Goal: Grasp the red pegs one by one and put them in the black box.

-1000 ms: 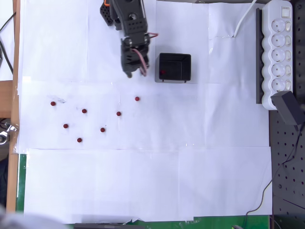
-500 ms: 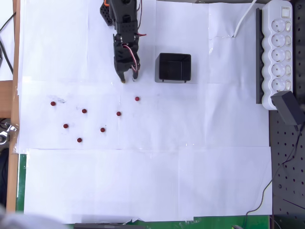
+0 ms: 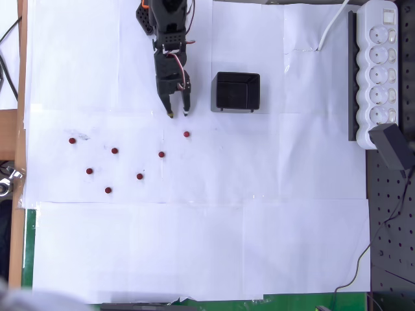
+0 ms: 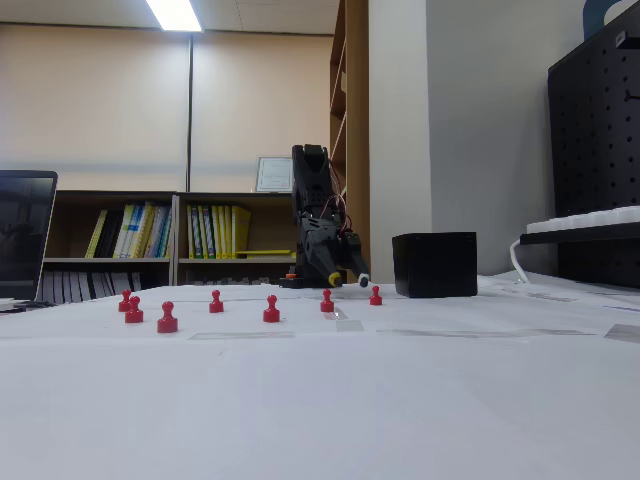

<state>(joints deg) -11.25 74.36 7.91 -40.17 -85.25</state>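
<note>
gripper [image 3: 176,113] parted a bit, we see nothing in it | seven pegs [image 3: 161,155] on paper | fixed view shows box [image 4: 434,264] side-on

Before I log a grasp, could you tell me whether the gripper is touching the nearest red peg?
Apart. The overhead view shows bare white paper between the gripper and the nearest red peg.
</note>
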